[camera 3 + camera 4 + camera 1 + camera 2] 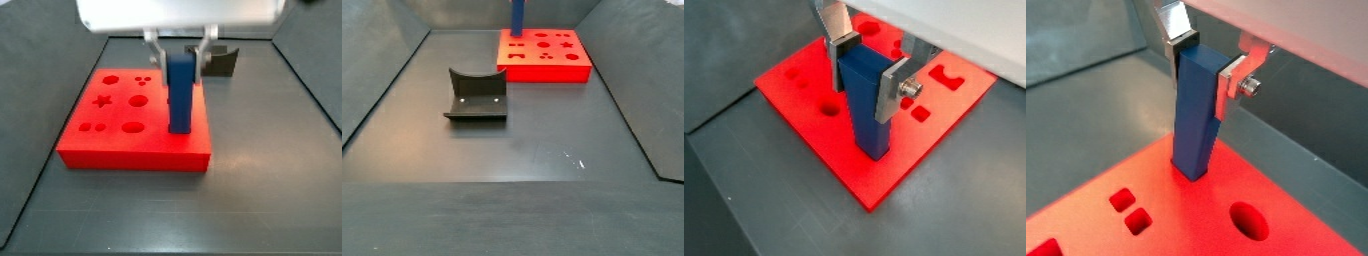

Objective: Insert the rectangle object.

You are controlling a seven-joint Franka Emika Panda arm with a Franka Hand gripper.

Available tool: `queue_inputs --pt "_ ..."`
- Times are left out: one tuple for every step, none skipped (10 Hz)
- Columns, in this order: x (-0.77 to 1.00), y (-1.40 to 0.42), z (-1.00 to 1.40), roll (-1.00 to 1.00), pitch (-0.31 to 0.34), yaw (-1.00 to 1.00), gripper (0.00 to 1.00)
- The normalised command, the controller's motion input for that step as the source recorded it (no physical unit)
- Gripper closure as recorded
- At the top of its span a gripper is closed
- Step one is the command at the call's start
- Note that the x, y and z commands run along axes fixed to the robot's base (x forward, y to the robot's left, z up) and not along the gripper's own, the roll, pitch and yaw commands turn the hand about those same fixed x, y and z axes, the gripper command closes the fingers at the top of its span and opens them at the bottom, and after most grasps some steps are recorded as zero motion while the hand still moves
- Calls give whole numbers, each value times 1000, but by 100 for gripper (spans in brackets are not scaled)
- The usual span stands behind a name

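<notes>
The rectangle object (pixel 866 110) is a tall blue bar standing upright on the flat red block (pixel 804 110). Its lower end meets the block's top near a corner. I cannot tell how deep it sits there. My gripper (pixel 867 75) is shut on the bar's upper end, with a silver finger on each side, as both wrist views show (pixel 1207 70). In a side view the gripper (pixel 183 52) hangs over the block (pixel 120 140) with the bar (pixel 181 95) below it. In a side view the bar (pixel 516 14) and the block (pixel 545 60) show without the gripper.
The red block has several shaped holes, round (pixel 1248 222), square (pixel 1122 200) and star (pixel 102 100). The dark fixture (pixel 476 95) stands on the grey floor apart from the block and shows behind the bar (pixel 222 62). Dark walls (pixel 396 60) ring the floor.
</notes>
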Motion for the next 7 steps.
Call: queue_inputs --pt "389 -17 -886 -50 134 91 100" --pt "249 0 -951 -61 74 111 100" --pt "74 114 -880 -130 0 140 100" --pt "51 43 -351 -124 0 151 100" --pt "-3 0 0 -14 -13 0 100" --pt "0 0 0 0 -6 0 100" --pt "0 0 0 0 0 0 100"
